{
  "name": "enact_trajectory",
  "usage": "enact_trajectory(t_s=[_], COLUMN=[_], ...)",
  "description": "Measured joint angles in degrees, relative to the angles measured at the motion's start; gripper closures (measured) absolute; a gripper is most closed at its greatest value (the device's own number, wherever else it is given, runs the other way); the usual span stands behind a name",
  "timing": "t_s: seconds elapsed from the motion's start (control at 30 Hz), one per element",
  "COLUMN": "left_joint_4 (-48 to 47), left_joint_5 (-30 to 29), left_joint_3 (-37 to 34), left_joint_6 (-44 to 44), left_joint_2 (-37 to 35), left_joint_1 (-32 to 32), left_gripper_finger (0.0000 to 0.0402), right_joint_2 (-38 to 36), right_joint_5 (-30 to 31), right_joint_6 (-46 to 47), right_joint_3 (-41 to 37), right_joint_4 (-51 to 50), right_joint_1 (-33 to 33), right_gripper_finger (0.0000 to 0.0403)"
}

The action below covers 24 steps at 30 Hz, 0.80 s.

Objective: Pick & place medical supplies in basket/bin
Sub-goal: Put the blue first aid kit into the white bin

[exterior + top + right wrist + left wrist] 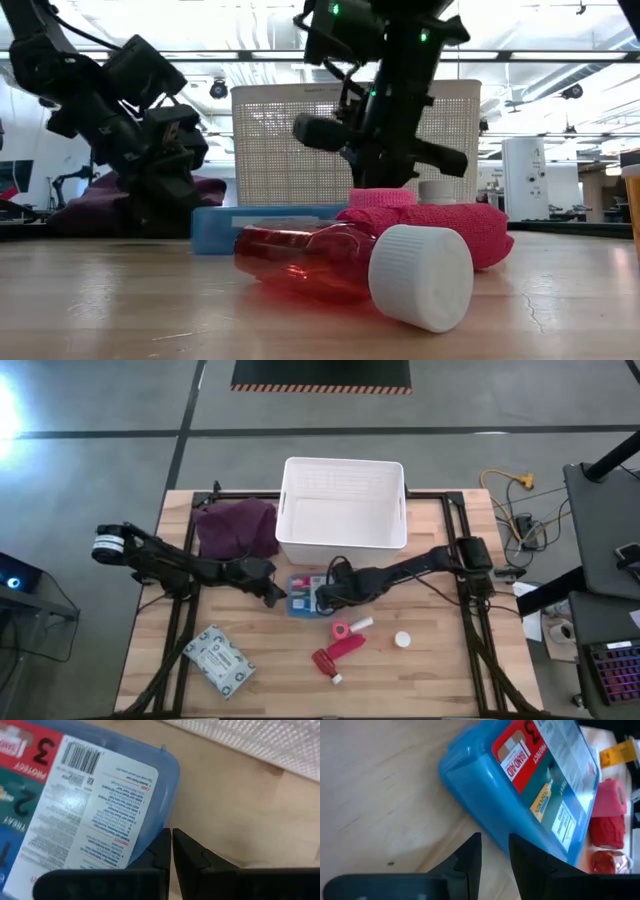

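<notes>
The blue box with the red-white label (303,596) lies flat on the table, just in front of the white bin (341,508). My left gripper (275,595) stands at the box's left end with a narrow gap between its fingers (495,852). My right gripper (322,598) is shut (171,847) at the box's right end. Nearer the table's front edge lie the pink tape roll (342,630), the red tube (338,654), two tiny white bottles (403,640) (361,622) and the grey-white packet (218,661). My left gripper has one fingertip (520,852) in front of the box's side wall (485,815); whether it touches, I cannot tell. It comes low from the table's left. My right gripper's shut fingertips (162,845) meet the box's edge near a corner (167,795), slanting down from the table's right. The box lies flat on the table.
The maroon-purple cloth (238,526) lies left of the bin, behind my left arm. In the low view the red tube (300,262) with its white cap (420,275) fills the foreground, and the pink roll (430,225) lies behind it. Bare wood shows on the table's right side.
</notes>
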Motion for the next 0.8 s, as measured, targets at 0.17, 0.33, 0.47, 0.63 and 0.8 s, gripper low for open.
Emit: enact_trajectory(t_s=[0.17,0.33,0.47,0.63,0.8], left_joint_4=[0.6,1.2,1.4,3.6,1.2], left_joint_5=[0.3,1.7,3.3,3.2,2.7], left_joint_3=[0.1,1.3,3.9,8.0,12.5], left_joint_6=[-0.1,-0.1,1.6,4.4,9.1], left_joint_2=[2.7,2.0,0.1,-0.9,-0.9], left_joint_1=[0.0,0.0,-0.2,-0.1,-0.1], left_gripper_finger=[0.0319,0.0319,0.0319,0.0319,0.0319], right_joint_2=[-0.1,0.0,0.0,-0.2,-0.2], right_joint_5=[-0.7,-2.7,-2.8,-4.6,-6.3], right_joint_6=[-0.5,-1.9,-1.3,0.4,1.3], right_joint_3=[-0.2,-0.7,-1.8,-3.5,-3.9], right_joint_4=[0.7,0.7,-0.7,-2.5,-2.9], right_joint_1=[0.0,0.0,0.0,0.0,0.0], right_gripper_finger=[0.039,0.039,0.039,0.039,0.039])
